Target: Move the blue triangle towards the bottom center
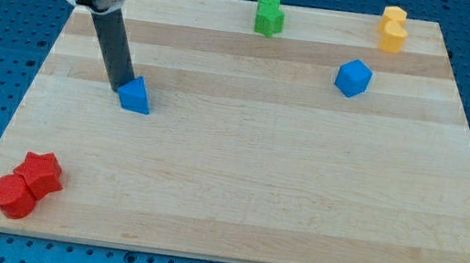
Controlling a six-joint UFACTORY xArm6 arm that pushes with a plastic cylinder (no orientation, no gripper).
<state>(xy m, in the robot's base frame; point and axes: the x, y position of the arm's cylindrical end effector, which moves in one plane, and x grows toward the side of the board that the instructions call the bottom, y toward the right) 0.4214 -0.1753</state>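
Note:
The blue triangle (136, 95) lies on the wooden board (236, 187) at the view's left, in its upper half. My tip (121, 88) stands right at the triangle's upper left edge, touching or nearly touching it. The dark rod rises from there to the view's top left.
A blue cube (353, 78) sits at the upper right. A green block (270, 14) is at the top centre. Two yellow blocks (393, 29) are at the top right. A red star (42, 173) and a red cylinder (13, 196) touch each other at the bottom left.

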